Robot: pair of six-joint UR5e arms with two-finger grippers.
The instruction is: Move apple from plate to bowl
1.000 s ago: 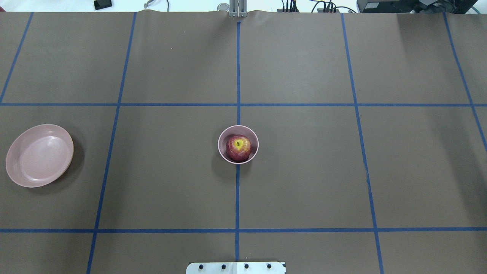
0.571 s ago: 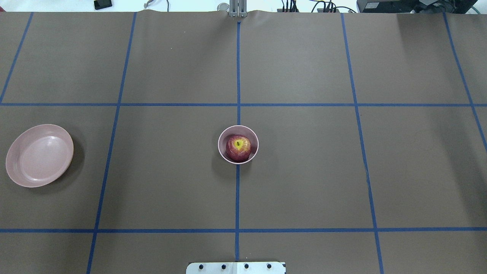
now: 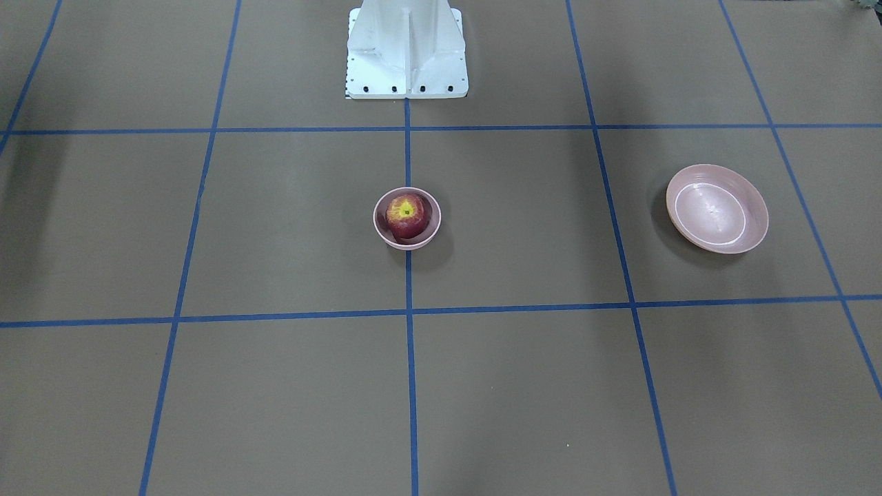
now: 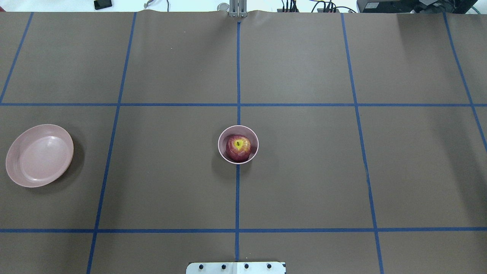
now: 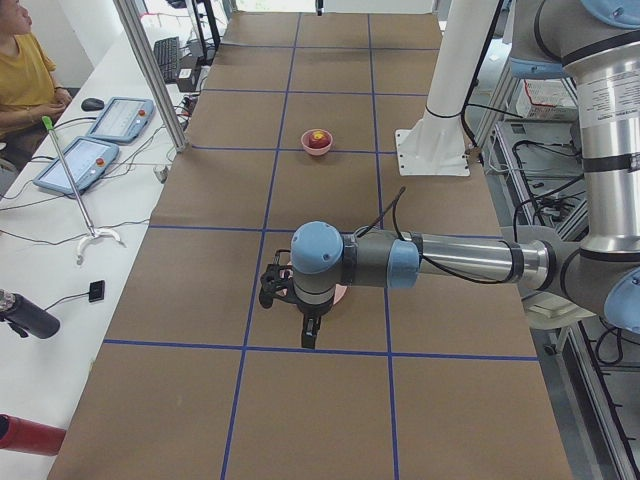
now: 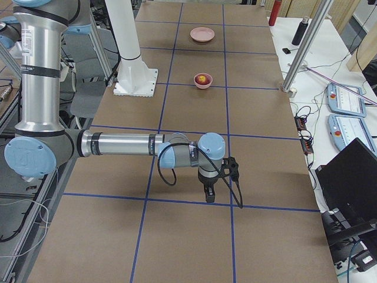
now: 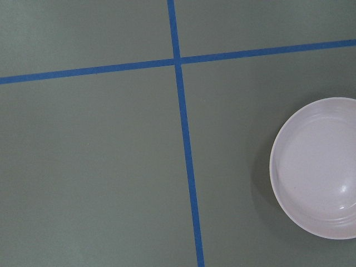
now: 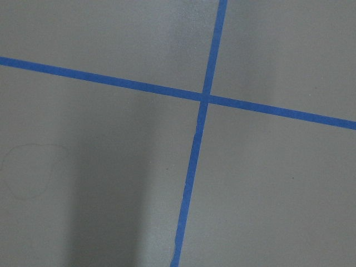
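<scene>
The dark red apple (image 4: 238, 147) with its yellow-green stem patch sits inside the small deep pink bowl (image 4: 223, 134) at the table's middle, as the front view shows too, with the apple (image 3: 406, 213) in the bowl (image 3: 378, 224). The wide pink plate (image 4: 38, 156) lies empty at the left; it also shows in the left wrist view (image 7: 320, 172). My left gripper (image 5: 310, 335) hangs high beside the plate and my right gripper (image 6: 209, 194) high over bare table at the right. Both show only in side views, so I cannot tell whether they are open or shut.
The robot's white base (image 3: 406, 48) stands behind the bowl. Blue tape lines (image 4: 237, 76) grid the brown table cover. An operator (image 5: 25, 75) sits at a side bench with pendants and cables.
</scene>
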